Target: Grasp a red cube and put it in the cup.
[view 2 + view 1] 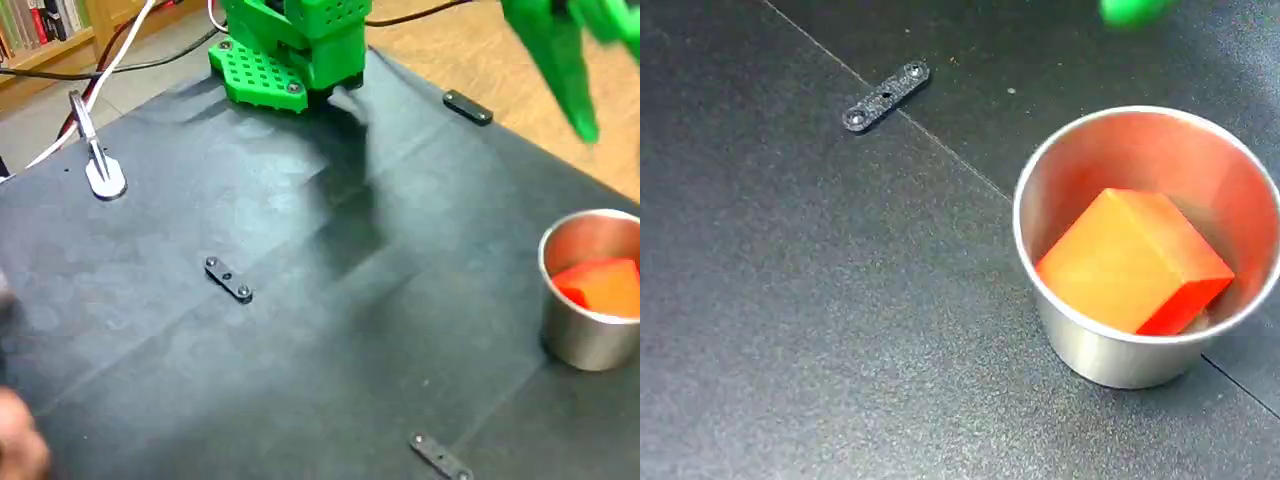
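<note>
Red cube (1130, 262) sits tilted inside cup (1120, 355); green tool (575, 60) above, blurred, grip state unclear.

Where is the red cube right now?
The red cube lies tilted inside the cup, at the right edge of both fixed views; the green pincer hangs above and clear of it.

The arm (300, 40) is bright green plastic all over. Its base (258, 75) is a flat plate with rounded corners, dotted with a regular grid of small holes, and a blocky green housing sits on top of it. A black cable (420, 12) runs off from the housing. The end effector (580, 60) is the same green, blurred, ending in a long tapering finger. A blurred green blob (1132, 10) shows at the top edge of the close fixed view.
</note>
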`<control>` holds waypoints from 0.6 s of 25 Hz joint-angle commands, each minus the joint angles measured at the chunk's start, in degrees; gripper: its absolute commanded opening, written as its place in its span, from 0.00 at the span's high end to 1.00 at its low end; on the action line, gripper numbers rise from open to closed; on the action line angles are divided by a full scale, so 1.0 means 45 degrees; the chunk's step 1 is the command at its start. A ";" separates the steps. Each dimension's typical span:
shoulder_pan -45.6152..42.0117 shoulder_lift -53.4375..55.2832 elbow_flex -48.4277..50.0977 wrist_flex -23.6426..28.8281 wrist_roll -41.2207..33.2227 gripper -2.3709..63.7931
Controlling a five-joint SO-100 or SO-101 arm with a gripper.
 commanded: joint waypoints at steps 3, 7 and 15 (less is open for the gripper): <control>-0.0117 0.2520 -0.0059 0.0156 -0.0078 0.52; -0.0117 0.4297 0.0547 0.0723 -0.0098 0.52; -0.0137 0.9141 0.3535 0.4453 -0.0117 0.52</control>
